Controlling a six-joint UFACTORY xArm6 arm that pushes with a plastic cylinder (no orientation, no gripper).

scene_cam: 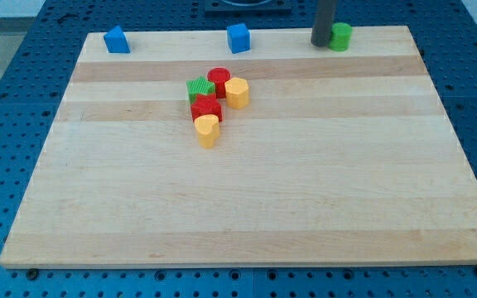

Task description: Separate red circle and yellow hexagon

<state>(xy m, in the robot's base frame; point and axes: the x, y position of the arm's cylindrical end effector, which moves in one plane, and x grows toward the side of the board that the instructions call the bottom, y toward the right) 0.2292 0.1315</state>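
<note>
The red circle (219,80) sits in a cluster a little left of the board's middle, toward the view's top. The yellow hexagon (237,93) touches its lower right side. My tip (320,43) is far off at the view's top right, at the board's top edge, right beside a green block (340,36). It touches none of the cluster's blocks.
A green star (198,88), a second red block (206,108) and a yellow heart (208,130) complete the cluster. Two blue blocks (117,40) (238,38) stand along the top edge of the wooden board (305,190). Blue pegboard surrounds the board.
</note>
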